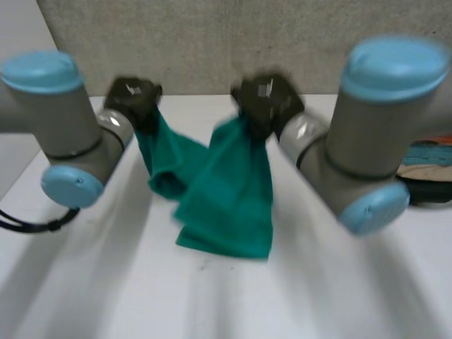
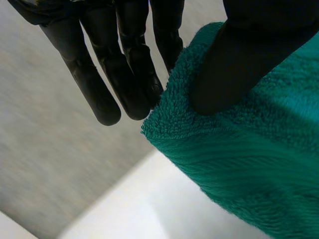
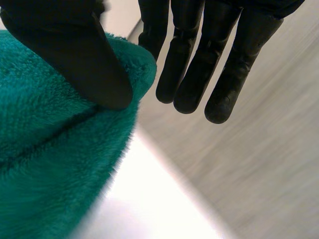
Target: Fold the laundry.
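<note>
A green towel point(image 1: 226, 191) hangs between my two hands above the white table point(image 1: 92, 282), sagging in the middle, with its lower end down near the tabletop. My left hand point(image 1: 134, 99) holds one upper corner of the towel point(image 2: 249, 164): the thumb point(image 2: 239, 64) presses the terry edge against a finger while the other fingers point(image 2: 99, 84) stay straight. My right hand point(image 1: 267, 99) holds the other upper corner of the towel point(image 3: 50, 164) the same way, thumb point(image 3: 70, 59) clamped on the cloth and the remaining fingers point(image 3: 224, 74) straight.
A pile of striped and orange laundry point(image 1: 427, 159) lies on a dark thing at the table's right edge. A grey wall point(image 1: 212, 42) closes off the far side of the table. Both arms' elbows point(image 1: 70, 141) stand low over the near half.
</note>
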Available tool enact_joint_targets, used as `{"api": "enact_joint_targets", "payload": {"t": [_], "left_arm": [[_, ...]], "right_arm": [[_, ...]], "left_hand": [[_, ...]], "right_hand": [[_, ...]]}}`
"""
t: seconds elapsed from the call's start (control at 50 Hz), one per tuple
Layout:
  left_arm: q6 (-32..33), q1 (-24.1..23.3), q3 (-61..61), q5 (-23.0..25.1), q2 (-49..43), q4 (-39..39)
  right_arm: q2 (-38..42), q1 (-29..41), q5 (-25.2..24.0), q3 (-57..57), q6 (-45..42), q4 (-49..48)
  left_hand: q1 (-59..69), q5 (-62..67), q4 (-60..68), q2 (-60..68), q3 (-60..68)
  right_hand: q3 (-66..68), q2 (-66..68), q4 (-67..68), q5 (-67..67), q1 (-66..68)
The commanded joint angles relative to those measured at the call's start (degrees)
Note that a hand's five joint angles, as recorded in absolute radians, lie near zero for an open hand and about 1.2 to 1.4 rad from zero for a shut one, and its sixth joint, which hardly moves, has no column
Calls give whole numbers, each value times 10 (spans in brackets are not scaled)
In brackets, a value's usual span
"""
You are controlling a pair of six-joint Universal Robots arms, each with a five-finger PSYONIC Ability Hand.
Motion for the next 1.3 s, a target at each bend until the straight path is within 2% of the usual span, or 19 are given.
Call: {"api": "enact_joint_targets", "payload": {"t": [0.02, 0.14, 0.22, 0.3, 0.36, 0.38, 0.42, 0.46, 0.48, 0.54, 0.62, 0.68, 0.74, 0.8, 0.88, 0.9, 0.98, 1.18, 1.3], "left_arm": [[-7, 15, -59, -19, 124, 38], [-21, 15, -206, -18, 221, 38], [-26, 10, -302, -20, 272, 31], [-30, 10, -389, -20, 305, 11], [-25, 9, -437, -17, 309, -21], [-25, 9, -444, -17, 309, -31], [-26, 5, -458, -16, 305, -61], [-26, -2, -459, -14, 302, -78], [-25, -9, -455, -15, 297, -90], [-24, -25, -432, -16, 291, -94], [-24, -28, -391, -16, 297, -88], [-25, -28, -356, -14, 291, -59], [-24, -28, -337, -11, 284, -24], [-23, -31, -318, 14, 249, 17], [-23, -29, -292, 91, 189, 34], [-23, -29, -283, 123, 163, 36], [-17, -29, -246, 178, 96, 39], [90, -38, -105, 179, -71, -9], [111, -44, -60, 179, -125, -29]], "right_arm": [[-57, -10, 1, -86, -75, -30], [-69, -16, -33, -54, -81, 8], [-71, -47, -81, -23, -93, 86], [-74, -70, -138, -3, -149, 217], [-69, -72, -144, 6, -187, 280], [-63, -73, -140, 18, -217, 318], [-58, -71, -129, 35, -252, 349], [-48, -68, -112, 52, -288, 365], [-47, -66, -107, 57, -291, 357], [-48, -68, -86, 68, -259, 297], [-61, -73, -63, 93, -157, 219], [-106, -73, -39, 133, -62, 177], [-129, -73, -26, 176, -9, 158], [-145, -68, -12, 232, 35, 146], [-168, -67, 12, 306, 43, 140], [-174, -72, 24, 338, 43, 129], [-179, -73, 34, 413, 35, 68], [-220, -85, 36, 554, -35, -43], [-220, -90, 42, 590, -45, -77]], "left_hand": [[157, 141, 109, 114, 117], [157, 141, 109, 114, 117], [159, 143, 111, 116, 119], [157, 141, 109, 114, 117], [120, 104, 72, 78, 80], [97, 81, 49, 54, 57], [-39, -55, -87, -82, -79], [-205, -222, -253, -248, -245], [-331, -347, -379, -374, -371], [-434, -451, -483, -477, -475], [-450, -466, -498, -493, -490], [-453, -470, -501, -496, -493], [-452, -468, -500, -495, -492], [-447, -463, -495, -490, -487], [-442, -458, -490, -484, -482], [-440, -456, -488, -483, -480], [-431, -448, -480, -474, -472], [-378, -394, -426, -421, -418], [-290, -307, -338, -333, -330]], "right_hand": [[125, 130, 119, 141, 262], [125, 130, 119, 141, 262], [125, 130, 119, 141, 262], [125, 130, 119, 141, 262], [125, 130, 119, 141, 262], [51, 55, 45, 67, 188], [-144, -140, -150, -128, -7], [-404, -400, -410, -388, -267], [-456, -451, -462, -440, -319], [-575, -570, -581, -559, -438], [-575, -570, -581, -559, -438], [-575, -570, -581, -559, -438], [-575, -570, -581, -559, -438], [-575, -570, -581, -559, -438], [-575, -570, -581, -559, -438], [-575, -570, -581, -559, -438], [-575, -570, -581, -559, -438], [-549, -545, -555, -533, -412], [-544, -539, -550, -528, -407]]}}
